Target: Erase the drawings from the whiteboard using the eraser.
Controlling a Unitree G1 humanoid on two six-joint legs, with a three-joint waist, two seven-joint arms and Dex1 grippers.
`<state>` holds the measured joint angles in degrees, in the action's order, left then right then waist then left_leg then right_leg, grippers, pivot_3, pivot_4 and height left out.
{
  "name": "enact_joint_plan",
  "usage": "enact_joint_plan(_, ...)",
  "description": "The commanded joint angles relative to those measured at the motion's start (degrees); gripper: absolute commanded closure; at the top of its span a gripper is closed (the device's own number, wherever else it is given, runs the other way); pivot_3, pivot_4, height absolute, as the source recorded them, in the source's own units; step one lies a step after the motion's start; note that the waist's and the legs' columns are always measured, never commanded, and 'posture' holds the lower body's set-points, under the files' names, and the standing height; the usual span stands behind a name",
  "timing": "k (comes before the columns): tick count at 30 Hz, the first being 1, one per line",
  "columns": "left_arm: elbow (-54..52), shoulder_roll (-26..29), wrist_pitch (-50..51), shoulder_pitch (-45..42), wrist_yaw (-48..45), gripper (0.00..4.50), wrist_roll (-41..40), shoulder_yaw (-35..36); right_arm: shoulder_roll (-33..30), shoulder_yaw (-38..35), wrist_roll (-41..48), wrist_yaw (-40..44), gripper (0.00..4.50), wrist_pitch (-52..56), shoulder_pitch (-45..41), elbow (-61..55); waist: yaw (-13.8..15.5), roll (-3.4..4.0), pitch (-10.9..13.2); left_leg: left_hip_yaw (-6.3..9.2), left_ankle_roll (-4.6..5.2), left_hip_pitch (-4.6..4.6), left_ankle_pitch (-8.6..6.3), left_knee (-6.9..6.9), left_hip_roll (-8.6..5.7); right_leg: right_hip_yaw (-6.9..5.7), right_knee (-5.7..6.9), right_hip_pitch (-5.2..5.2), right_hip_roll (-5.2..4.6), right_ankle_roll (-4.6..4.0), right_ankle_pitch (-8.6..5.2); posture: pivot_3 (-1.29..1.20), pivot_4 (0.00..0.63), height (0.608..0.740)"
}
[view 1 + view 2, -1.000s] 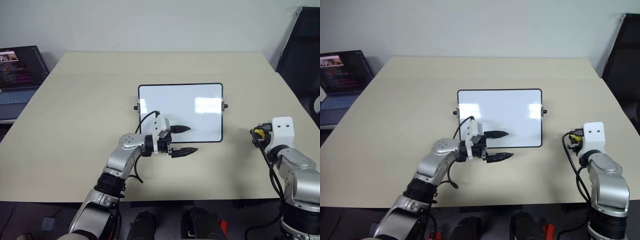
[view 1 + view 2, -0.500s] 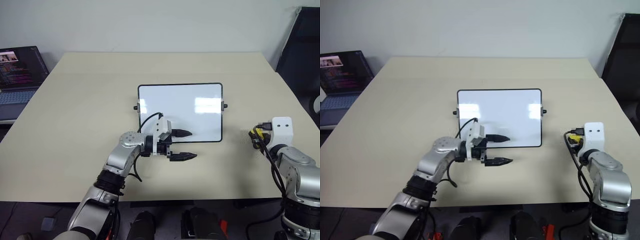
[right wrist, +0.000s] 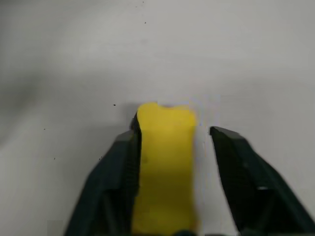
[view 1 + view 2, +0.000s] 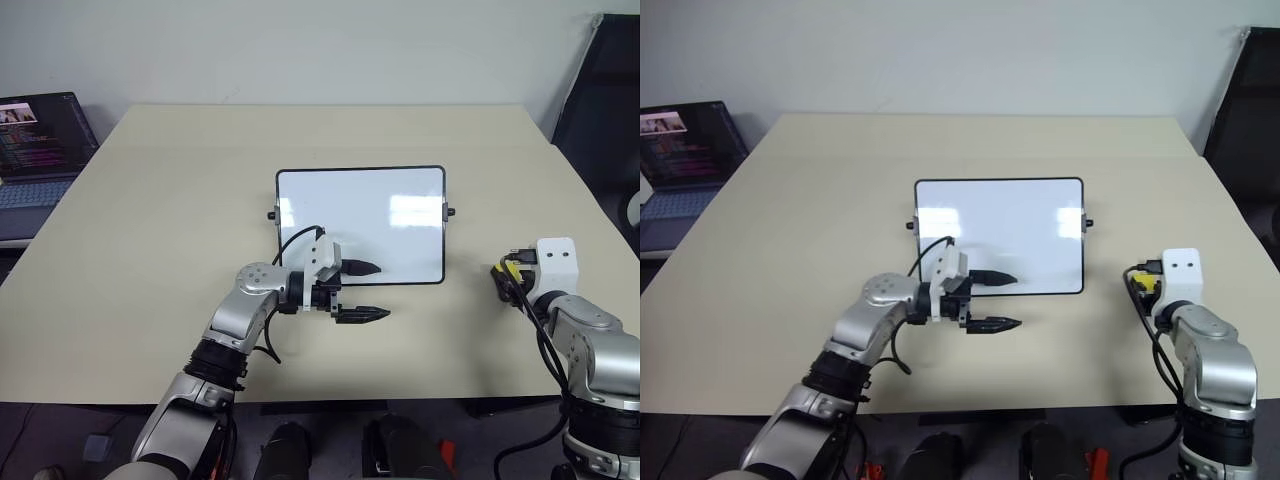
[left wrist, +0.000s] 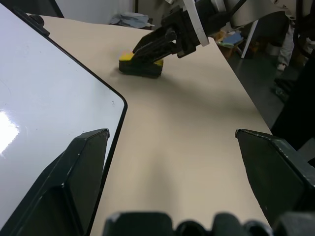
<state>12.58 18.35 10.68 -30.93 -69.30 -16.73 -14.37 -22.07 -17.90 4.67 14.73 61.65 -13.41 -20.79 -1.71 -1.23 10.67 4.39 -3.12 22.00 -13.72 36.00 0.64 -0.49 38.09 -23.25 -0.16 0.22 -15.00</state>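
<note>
Bright yellow on top and black underneath, the eraser (image 5: 141, 64) is sitting as a small block on the beige worktop (image 4: 170, 200), off the right short side of the whiteboard (image 4: 360, 225) and well apart from it. In the right wrist view the right pincer (image 3: 172, 147) is straddling it with its fingers apart: one black finger (image 3: 120, 167) is lying against the block's side, while a gap is showing at the other. There is one eraser and one whiteboard, a glossy white panel with a thin black frame, rounded corners and a small black knob at each short side; its surface is looking blank white, with only light reflections showing and no marks I can make out. The left pincer (image 4: 367, 291) is hovering at the board's near edge, its two black fingers spread wide. One open laptop (image 4: 40, 140) is standing past the worktop's far left corner, its on-screen text too small to read.
</note>
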Motion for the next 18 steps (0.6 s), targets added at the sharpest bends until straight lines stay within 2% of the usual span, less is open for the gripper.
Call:
enact_joint_plan(1,-2.3,0.3,-0.8,0.1,0.0,0.00,-0.2,0.4,-0.9,-0.2,0.3,-0.6,0.82,-2.1,0.3,-0.4,0.0,0.00,0.0,0.00,0.00,0.00,0.00,0.00,0.00,0.01,0.00,0.00,0.00,0.00,0.00,0.00,0.150,0.740)
enact_joint_plan(3,-2.9,0.4,-0.5,0.2,0.0,0.00,-0.3,0.3,-1.1,-0.2,0.3,-0.6,0.12,-2.7,0.4,-0.1,0.0,0.00,0.0,0.00,0.00,0.00,0.00,0.00,0.00,0.02,-0.01,0.00,0.00,0.00,0.00,0.00,0.150,0.740)
enact_joint_plan(4,-3.1,0.4,-0.3,0.2,0.1,0.00,-0.3,0.4,-1.2,-0.3,0.2,-0.8,0.03,-3.0,0.3,0.0,0.0,0.00,0.0,0.00,0.00,0.00,0.00,0.00,0.00,0.02,0.00,0.00,0.00,0.00,0.00,0.00,0.150,0.740)
enact_joint_plan(11,-4.1,0.7,0.1,1.4,1.9,0.00,-0.1,1.0,-1.2,-1.6,0.0,-2.7,0.03,-2.9,0.6,-1.1,0.0,0.00,0.0,0.00,0.00,-0.01,0.00,0.01,0.00,0.03,0.02,0.00,0.00,0.00,0.00,0.00,0.150,0.740)
enact_joint_plan(18,-7.3,0.1,0.0,5.2,12.4,0.00,1.9,3.7,2.1,-3.9,2.8,-3.5,0.03,-5.6,4.0,-7.7,0.0,0.01,0.0,0.02,0.00,0.00,0.00,0.00,0.03,0.10,0.02,0.00,0.00,0.00,0.00,0.00,0.150,0.740)
